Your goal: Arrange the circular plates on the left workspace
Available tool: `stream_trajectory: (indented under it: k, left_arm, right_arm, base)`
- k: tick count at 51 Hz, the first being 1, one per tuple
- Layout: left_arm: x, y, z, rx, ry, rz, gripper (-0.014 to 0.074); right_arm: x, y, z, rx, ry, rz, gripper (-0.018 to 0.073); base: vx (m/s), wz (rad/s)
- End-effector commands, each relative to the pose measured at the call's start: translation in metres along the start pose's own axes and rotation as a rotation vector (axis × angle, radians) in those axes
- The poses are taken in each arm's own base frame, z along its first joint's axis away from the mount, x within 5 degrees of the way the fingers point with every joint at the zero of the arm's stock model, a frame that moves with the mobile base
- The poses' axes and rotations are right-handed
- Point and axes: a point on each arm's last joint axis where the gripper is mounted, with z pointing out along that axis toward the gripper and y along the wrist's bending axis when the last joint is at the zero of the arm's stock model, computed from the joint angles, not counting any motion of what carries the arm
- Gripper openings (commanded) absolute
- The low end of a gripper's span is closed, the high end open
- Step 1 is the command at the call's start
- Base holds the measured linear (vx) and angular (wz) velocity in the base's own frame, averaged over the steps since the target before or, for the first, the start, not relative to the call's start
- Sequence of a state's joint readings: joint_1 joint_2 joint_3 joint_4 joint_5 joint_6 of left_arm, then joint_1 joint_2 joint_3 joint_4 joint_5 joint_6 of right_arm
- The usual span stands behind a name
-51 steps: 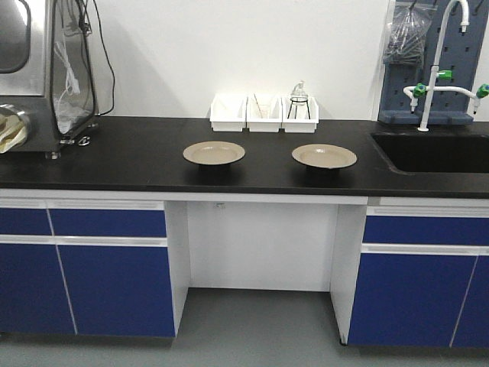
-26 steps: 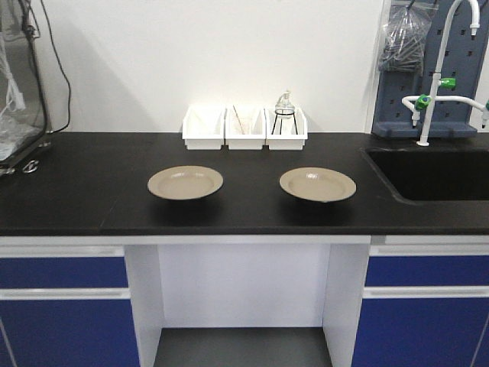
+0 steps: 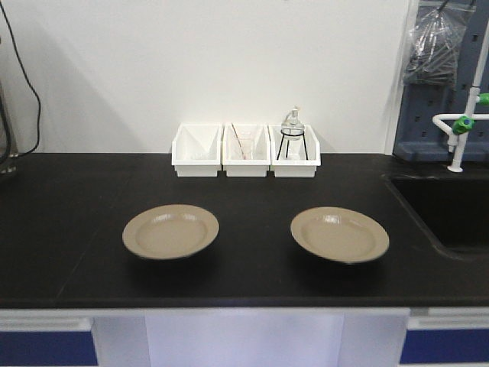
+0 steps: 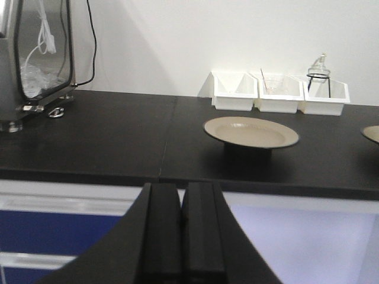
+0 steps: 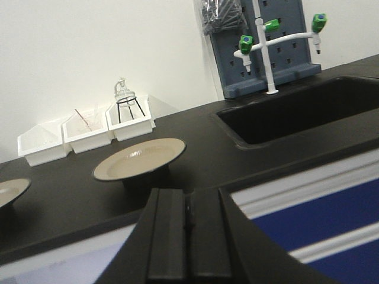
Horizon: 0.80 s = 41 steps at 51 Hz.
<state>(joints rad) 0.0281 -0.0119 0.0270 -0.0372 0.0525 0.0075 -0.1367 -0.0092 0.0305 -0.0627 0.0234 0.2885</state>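
Closer in on the countertop [image 3: 61,229] than a second ago; plates unmoved on it. I see the left gripper [image 4: 180,236] pressed together, empty; right gripper [image 5: 188,236] likewise. Both are short of the front edge. Left plate [image 3: 170,231] and right plate [image 3: 339,234] lie flat, well apart, before the white bins [image 3: 246,151]; sink [image 3: 451,210] at right.

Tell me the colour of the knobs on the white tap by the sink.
Green; the knobs show best in the right wrist view.

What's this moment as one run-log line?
left plate, right plate: apart on countertop | left gripper: fingers shut, empty | right gripper: fingers shut, empty
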Motion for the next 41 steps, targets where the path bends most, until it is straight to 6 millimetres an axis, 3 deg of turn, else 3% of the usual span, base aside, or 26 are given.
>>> stream_trajectory:
  k: [1, 41]
  left_arm:
    - [-0.0021, 0.0, -0.0006, 0.004, -0.08, -0.009, 0.0]
    - [-0.0021, 0.0, -0.0006, 0.004, -0.08, -0.009, 0.0]
  right_arm:
    - [-0.0005, 0.0005, -0.0003, -0.017, -0.064, -0.017, -0.0004]
    - [-0.0005, 0.0005, -0.0003, -0.017, -0.064, -0.017, -0.0004]
  base:
    - [0.49, 0.01]
    - [0.42, -0.01]
